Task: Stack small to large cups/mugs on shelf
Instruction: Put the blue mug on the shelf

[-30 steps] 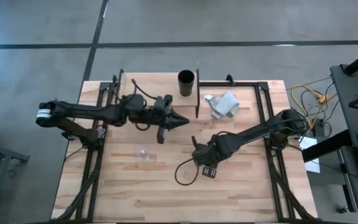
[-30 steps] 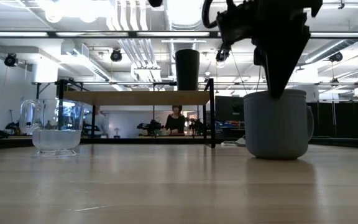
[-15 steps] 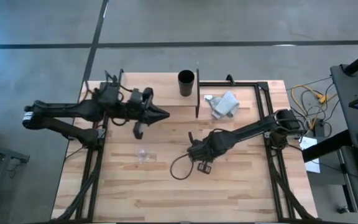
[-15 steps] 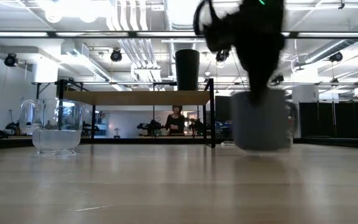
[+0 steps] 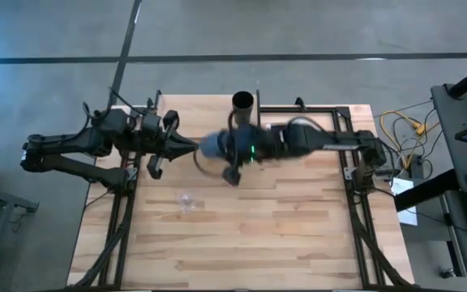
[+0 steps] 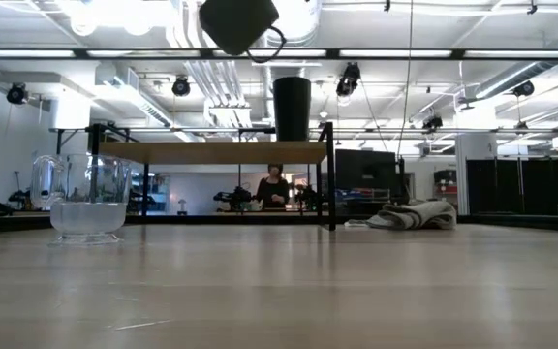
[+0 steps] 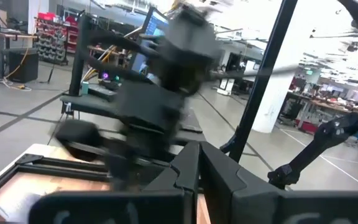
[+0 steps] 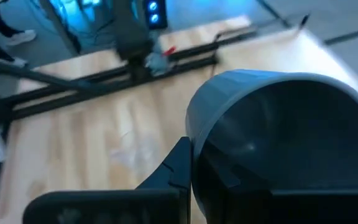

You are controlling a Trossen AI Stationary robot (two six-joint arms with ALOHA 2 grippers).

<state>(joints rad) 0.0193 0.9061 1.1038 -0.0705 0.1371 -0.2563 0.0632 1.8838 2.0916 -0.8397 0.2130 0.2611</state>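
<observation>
Transport is the step in hand: the right gripper (image 8: pixel 190 163), clamped on the rim of the blue-grey handled mug (image 5: pixel 211 146), holds it above the light-wood shelf (image 6: pixel 216 152), needing a level set-down beside the tall black cup (image 5: pixel 242 103), while the left gripper (image 5: pixel 186 147) waits nearby, fingers together.

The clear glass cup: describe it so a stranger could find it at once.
Start at the wooden tabletop in the high view and look at its left half, below the left gripper. The clear glass cup stands there alone. Unlike the black cup and blue-grey mug, it is see-through.
</observation>
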